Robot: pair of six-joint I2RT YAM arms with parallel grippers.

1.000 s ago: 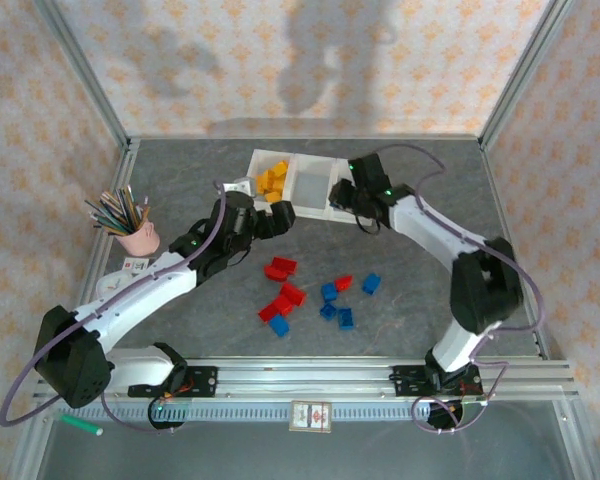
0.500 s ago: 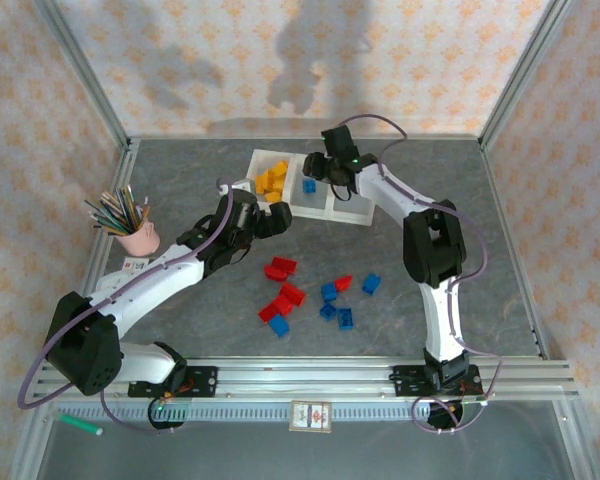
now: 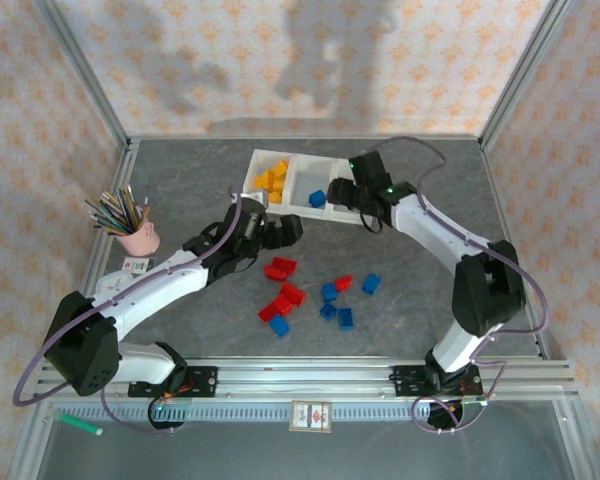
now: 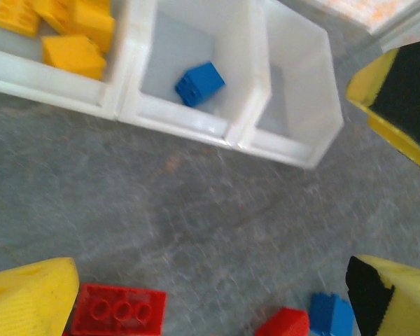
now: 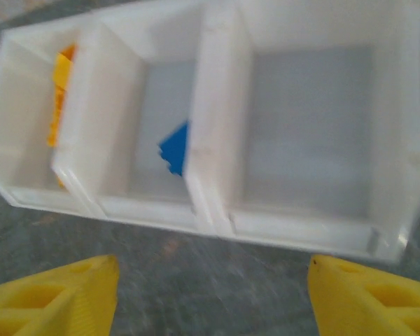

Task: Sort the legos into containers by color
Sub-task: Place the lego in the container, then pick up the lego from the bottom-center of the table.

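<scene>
The white three-compartment tray (image 3: 332, 213) lies at the back of the table. Yellow legos (image 3: 271, 180) fill its left compartment and one blue lego (image 3: 317, 198) lies in the middle one. My right gripper (image 3: 344, 197) hovers at the tray's near right edge, open and empty. In the right wrist view the right gripper (image 5: 213, 297) faces the tray (image 5: 217, 210), where the blue lego (image 5: 175, 148) peeks past a divider. My left gripper (image 3: 284, 231) is open just in front of the tray. The left gripper (image 4: 210, 301) stands over bare table, with a red lego (image 4: 119, 308) beside its left finger.
Loose red legos (image 3: 281, 267) and blue legos (image 3: 346, 318) lie scattered on the grey table in front of the tray. A pink cup of pencils (image 3: 132, 228) stands at the left. Metal frame posts and patterned walls bound the table.
My right gripper swung over the middle compartment, opened and left a blue lego there, then drew back to the right. My left gripper sank a little in front of the tray.
</scene>
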